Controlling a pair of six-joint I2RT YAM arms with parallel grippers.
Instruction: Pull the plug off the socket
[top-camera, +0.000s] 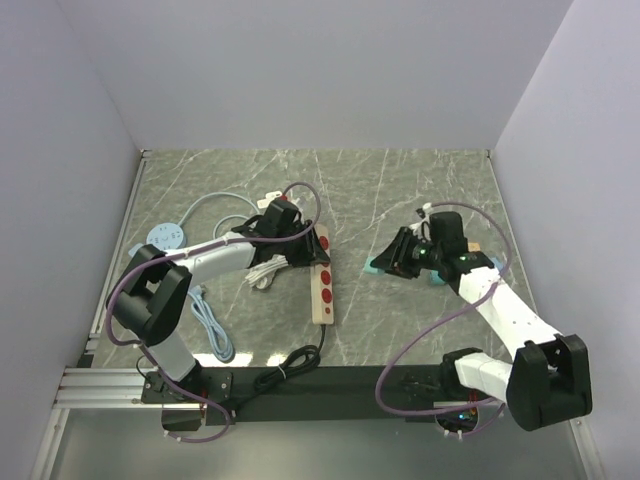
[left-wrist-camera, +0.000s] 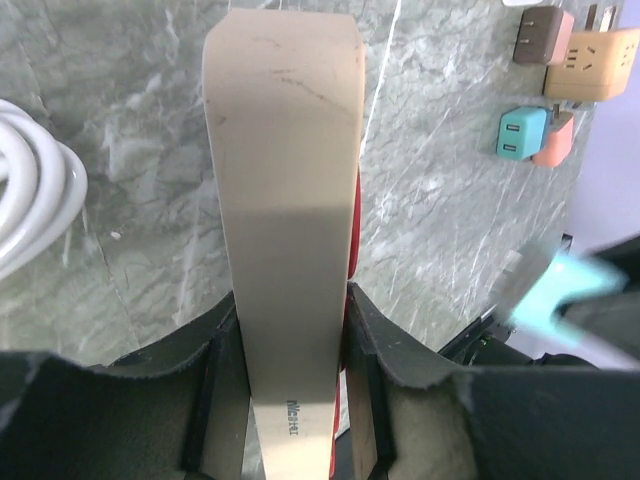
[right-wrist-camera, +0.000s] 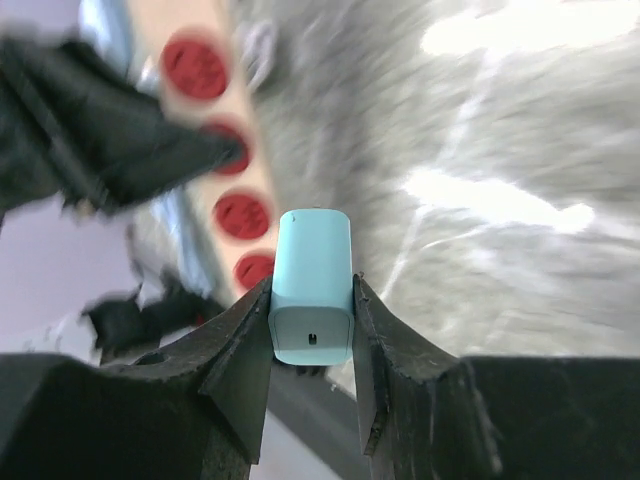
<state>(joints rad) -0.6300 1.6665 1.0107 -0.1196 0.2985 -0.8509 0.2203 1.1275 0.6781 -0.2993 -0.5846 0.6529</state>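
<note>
Right fingers (right-wrist-camera: 238, 350) grip teal plug (right-wrist-camera: 312, 285); left fingers (left-wrist-camera: 400, 400) clamp beige power strip (left-wrist-camera: 285, 200).
Plug sits out of the strip's red sockets (right-wrist-camera: 240, 215), apart from the strip, over the marble desk (top-camera: 400, 190).

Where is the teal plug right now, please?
In the top view, the teal plug sits clamped in the right end effector, right of the power strip.

Bright even light, with motion blur behind the sharp plug (right-wrist-camera: 312, 285)
</note>
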